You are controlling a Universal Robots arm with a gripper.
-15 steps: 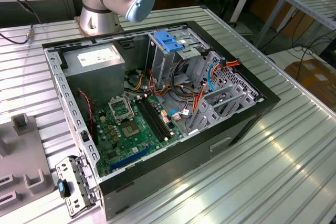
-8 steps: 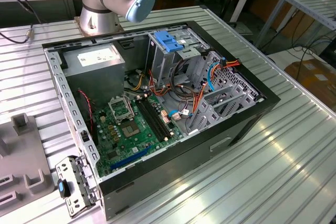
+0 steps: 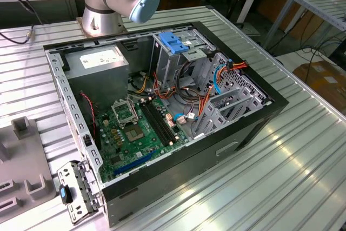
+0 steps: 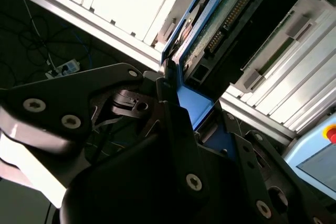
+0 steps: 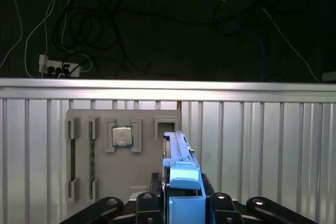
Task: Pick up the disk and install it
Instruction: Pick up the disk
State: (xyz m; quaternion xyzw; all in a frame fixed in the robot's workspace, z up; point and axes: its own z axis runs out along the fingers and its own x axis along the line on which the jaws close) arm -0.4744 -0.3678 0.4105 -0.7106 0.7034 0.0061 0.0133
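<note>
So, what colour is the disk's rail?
Blue; the disk rail shows best in the first wrist view.

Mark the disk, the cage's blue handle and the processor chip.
the disk (image 5: 184,187): first wrist view, blue side rail.
blue handle (image 3: 172,41): exterior view, its middle.
processor chip (image 5: 122,136): first wrist view, its centre.

The ribbed aluminium table (image 3: 281,177) carries an open computer case (image 3: 162,183) lying on its side near the middle. At the exterior view's left edge, a grey holder tray (image 3: 21,171) lies flat on the slats. A small metal bracket (image 3: 75,190) sits between the tray and the case's near corner. The robot arm's base (image 3: 100,22) stands at the far side, just behind the case.
</note>
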